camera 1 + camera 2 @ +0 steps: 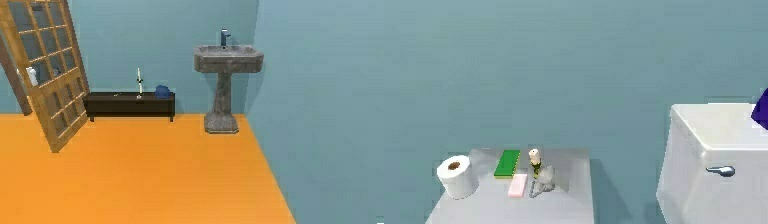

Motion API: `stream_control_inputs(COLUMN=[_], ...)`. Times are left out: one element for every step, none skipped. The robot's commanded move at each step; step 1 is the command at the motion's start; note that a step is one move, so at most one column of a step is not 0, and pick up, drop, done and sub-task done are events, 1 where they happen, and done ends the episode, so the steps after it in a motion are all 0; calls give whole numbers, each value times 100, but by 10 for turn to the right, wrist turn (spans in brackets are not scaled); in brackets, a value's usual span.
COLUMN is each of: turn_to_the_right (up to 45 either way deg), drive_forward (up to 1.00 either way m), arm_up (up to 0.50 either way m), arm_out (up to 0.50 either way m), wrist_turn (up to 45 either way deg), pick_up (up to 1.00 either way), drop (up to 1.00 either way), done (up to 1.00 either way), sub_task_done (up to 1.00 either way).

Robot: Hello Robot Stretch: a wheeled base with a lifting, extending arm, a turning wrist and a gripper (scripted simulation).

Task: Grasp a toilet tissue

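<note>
Toilet tissue (455,175): one roll, grey table (572,182)

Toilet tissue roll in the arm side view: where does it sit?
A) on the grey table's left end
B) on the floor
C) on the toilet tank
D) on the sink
A: the white roll sits on the grey table, left of the green item.

Bathroom, pedestal sink (228,62), toilet tank (714,160), toilet tissue (456,176)

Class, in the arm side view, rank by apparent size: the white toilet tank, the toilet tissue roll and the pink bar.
1. white toilet tank, by far the largest
2. toilet tissue roll
3. pink bar, the smallest
</note>
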Motion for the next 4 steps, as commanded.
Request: stream_control_inputs(turn_to_the_right=[0, 0, 0, 0], drive_forward=[0, 0, 0, 0], arm_up=[50, 38, 0, 0], arm_out=[0, 0, 16, 0], wrist_turn=[0, 0, 0, 450], pick_up=[0, 0, 0, 0], drop=[0, 0, 0, 0], done=[0, 0, 0, 0], sub_task_done=[0, 0, 0, 0])
